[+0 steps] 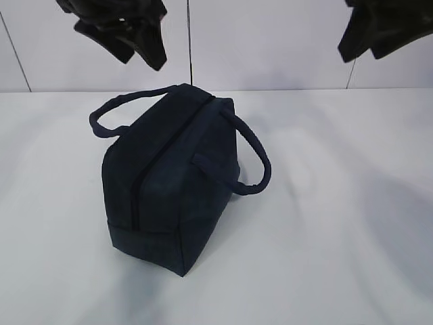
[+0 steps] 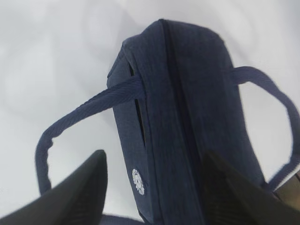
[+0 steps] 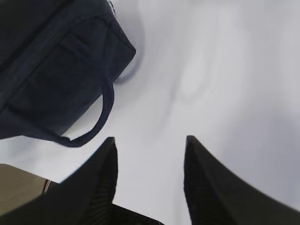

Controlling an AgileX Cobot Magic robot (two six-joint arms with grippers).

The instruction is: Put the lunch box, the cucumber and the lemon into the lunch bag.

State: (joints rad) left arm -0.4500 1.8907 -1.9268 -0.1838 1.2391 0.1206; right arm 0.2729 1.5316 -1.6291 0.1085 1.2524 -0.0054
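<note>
A: Exterior view first: we see the dark navy boxy fabric lunch bag [image 1: 172, 179] standing alone on the white worktop [image 1: 338, 223], left of the middle, one corner turned toward us. Its top zipper [image 1: 152, 166] runs along the ridge and looks closed.

B: We agree. One loop handle [image 1: 111, 112] droops off the far left side, the other [image 1: 254, 159] hangs down the right flank. Of the lunch box, cucumber and lemon we see nothing.

A: Both arms hang high. The left claw [image 1: 139, 37] sits above and behind the bag, touching nothing; the right claw [image 1: 379, 30] is at the top right corner, well apart from the bag.

B: In the left wrist view we look down the zipper line [image 2: 180, 108], with the left claw's fingers [image 2: 75, 197] spread to either side of the bag's top and nothing between them. A small white emblem [image 2: 138, 181] shows on the bag's side panel.

A: In the right wrist view the right claw's fingers [image 3: 213, 187] stand parted over bare worktop, empty. The bag [image 3: 51, 70] lies up-left of them, its handle [image 3: 101, 119] curling toward the claw without touching it.

B: At the bottom left, beyond the worktop's edge, we see a brownish patch [image 3: 18, 187].
</note>
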